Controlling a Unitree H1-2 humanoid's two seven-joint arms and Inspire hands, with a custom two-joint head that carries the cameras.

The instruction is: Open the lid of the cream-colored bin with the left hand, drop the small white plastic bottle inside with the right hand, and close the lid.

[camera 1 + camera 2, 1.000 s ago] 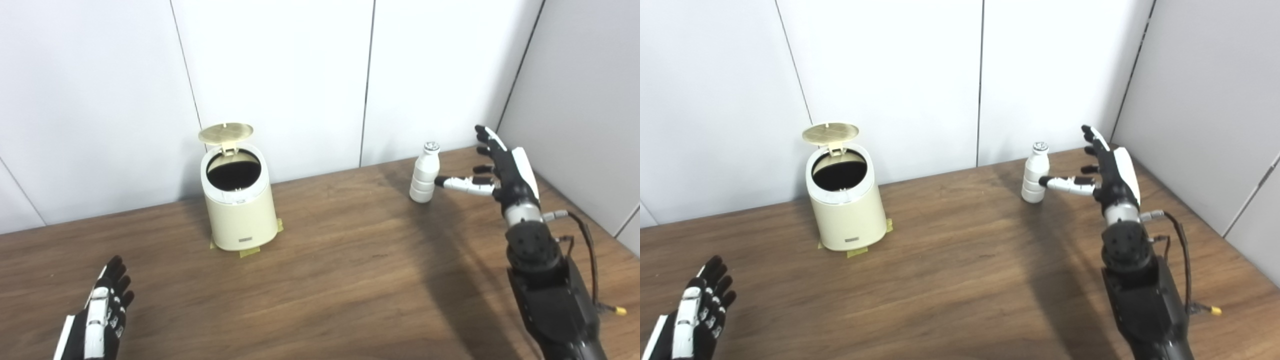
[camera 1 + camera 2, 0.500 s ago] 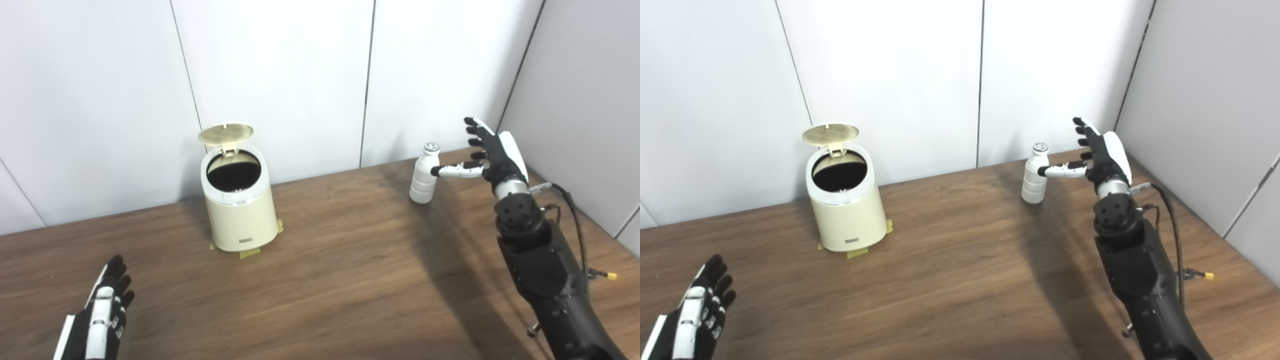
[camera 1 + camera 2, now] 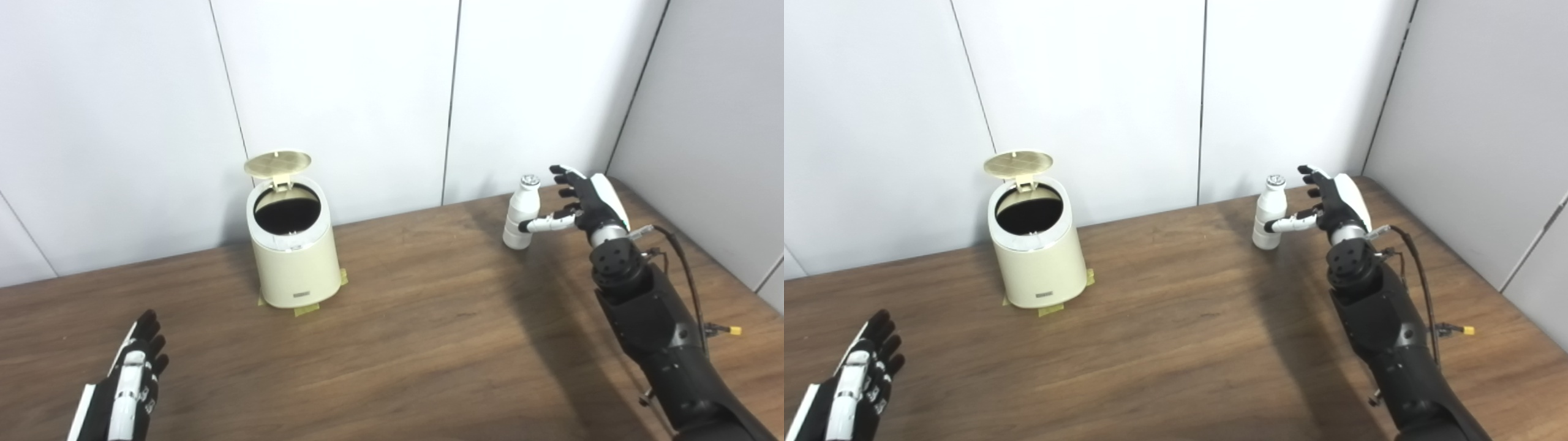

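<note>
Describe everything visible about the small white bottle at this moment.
The small white bottle looks like smooth plastic, with a ribbed lower body, a narrower neck and a silvery cap. It stands upright on the wooden table, near the back wall on the right side, well apart from the open bin. The right hand is open beside it, fingers spread, its thumb reaching across the bottle's lower front; whether it touches cannot be told. The bottle is not yet gripped.

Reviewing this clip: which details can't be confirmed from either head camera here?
- Bin contents: interior is black shadow in both views.
- Right hand contact with the white bottle: thumb overlaps it; touch unclear.
- Left hand: wrist cut off by the bottom edge.
- Bin front label: too small.
</note>
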